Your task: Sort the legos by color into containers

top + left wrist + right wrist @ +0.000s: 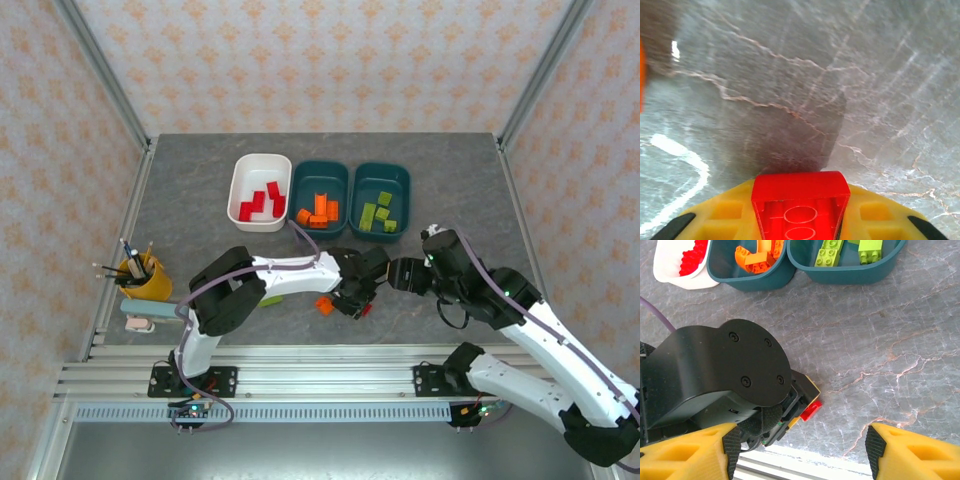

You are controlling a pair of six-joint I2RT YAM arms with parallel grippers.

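My left gripper (358,303) is shut on a red lego (800,200), held just above the grey table; the same red lego (810,410) pokes out from under the left wrist's black housing in the right wrist view. My right gripper (801,454) hangs open right beside and above it, its fingers (900,452) spread wide with nothing between them. An orange lego (323,305) lies on the table just left of the left gripper. A lime lego (270,299) peeks out under the left arm. The white tub (240,178) holds red legos, the middle teal tub (303,172) orange ones, the right teal tub (403,178) lime ones.
A yellow cup with pens (143,280) stands at the left edge, with a small pale block (140,323) in front of it. The metal rail (320,375) runs along the table's near edge. Both arms crowd the table's front middle.
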